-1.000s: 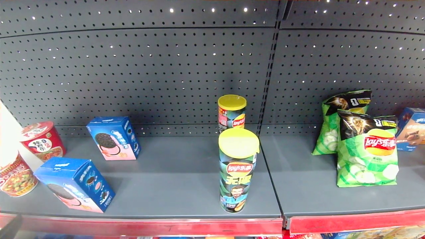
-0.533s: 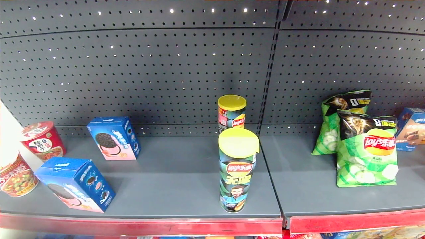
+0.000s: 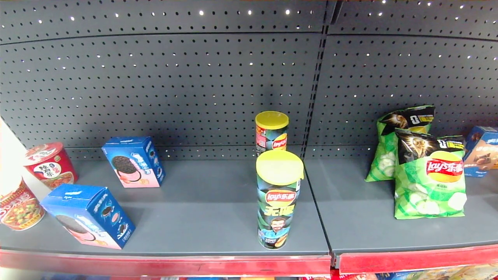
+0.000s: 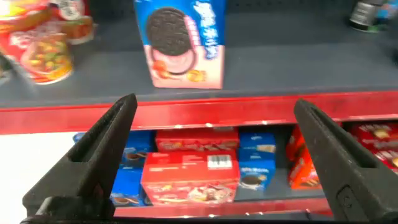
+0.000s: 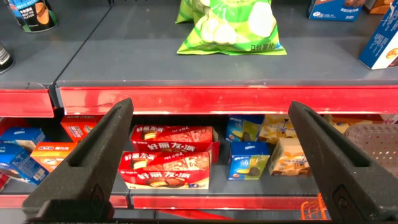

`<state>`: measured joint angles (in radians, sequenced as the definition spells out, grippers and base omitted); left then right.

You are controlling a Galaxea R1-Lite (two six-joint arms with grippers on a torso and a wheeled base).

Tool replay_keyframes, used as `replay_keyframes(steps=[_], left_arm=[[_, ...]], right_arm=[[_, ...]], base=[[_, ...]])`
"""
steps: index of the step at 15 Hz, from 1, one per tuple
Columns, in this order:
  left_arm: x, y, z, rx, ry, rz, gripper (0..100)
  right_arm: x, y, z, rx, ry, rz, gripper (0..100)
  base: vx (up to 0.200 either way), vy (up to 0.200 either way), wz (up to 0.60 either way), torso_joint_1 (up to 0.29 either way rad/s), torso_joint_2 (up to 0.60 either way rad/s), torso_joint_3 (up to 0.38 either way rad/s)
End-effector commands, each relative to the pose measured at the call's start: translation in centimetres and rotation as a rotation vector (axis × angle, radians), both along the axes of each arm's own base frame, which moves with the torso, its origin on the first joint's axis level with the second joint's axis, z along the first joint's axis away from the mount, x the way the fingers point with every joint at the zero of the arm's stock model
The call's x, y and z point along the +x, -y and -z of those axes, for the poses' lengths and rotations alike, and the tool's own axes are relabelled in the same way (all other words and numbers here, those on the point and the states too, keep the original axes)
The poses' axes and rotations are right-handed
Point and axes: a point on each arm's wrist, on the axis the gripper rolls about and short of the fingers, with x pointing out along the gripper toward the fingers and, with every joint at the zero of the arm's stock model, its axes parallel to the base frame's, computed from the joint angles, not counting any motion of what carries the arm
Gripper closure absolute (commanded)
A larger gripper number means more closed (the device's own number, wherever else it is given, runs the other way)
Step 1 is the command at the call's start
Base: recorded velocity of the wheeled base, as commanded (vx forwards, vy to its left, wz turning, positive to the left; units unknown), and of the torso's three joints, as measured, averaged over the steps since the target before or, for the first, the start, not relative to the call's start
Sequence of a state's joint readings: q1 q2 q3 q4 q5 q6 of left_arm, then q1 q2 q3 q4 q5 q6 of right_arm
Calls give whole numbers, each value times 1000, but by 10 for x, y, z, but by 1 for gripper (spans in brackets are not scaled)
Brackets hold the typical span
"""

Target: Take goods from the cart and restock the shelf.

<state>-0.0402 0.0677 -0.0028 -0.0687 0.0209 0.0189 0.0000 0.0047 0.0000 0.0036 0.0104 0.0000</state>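
Observation:
The grey shelf [image 3: 218, 210] carries two blue cookie boxes [image 3: 134, 161], two yellow-lidded chip cans [image 3: 278, 198] and two green chip bags [image 3: 430, 179]. My left gripper [image 4: 214, 102] is open and holds nothing. It hangs in front of the shelf's red front edge [image 4: 249, 109], below the near cookie box [image 4: 181, 43]. My right gripper [image 5: 211, 104] is also open and holds nothing, facing the red edge below a green chip bag [image 5: 230, 25].
Red noodle cups [image 3: 49, 163] stand at the shelf's left end, and a blue and brown box [image 3: 482, 151] at its right end. The lower shelf holds red boxes [image 5: 171, 162] and small blue boxes [image 4: 255, 165]. A pale mesh basket [image 5: 373, 140] sits low on the right.
A dark part of the left arm, seen one second ago in the head view's lower left corner, has dropped out of that view. The goods on the shelf have not moved.

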Motion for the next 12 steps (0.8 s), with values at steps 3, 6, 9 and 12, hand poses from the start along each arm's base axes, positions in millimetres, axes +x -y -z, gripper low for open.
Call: replay_keyframes(steps=[3,6,9,12], left_arm=[[-5,-1,6,-11,29,-107,0],[-5,0,9,15,-7,-84,0],[-5,0,9,-3,-11,-85,0],[-5,0,9,-8,-11,-84,0]], right_arm=[[0,0,0,0,-1,0,0],[0,0,0,0,-1,0,0],[0,0,0,0,-1,0,0],[0,0,0,0,-2,0,0]], base=[[0,0,0,0,0,0],[0,0,0,0,0,0],[0,0,0,0,0,0],[0,0,0,0,0,0]])
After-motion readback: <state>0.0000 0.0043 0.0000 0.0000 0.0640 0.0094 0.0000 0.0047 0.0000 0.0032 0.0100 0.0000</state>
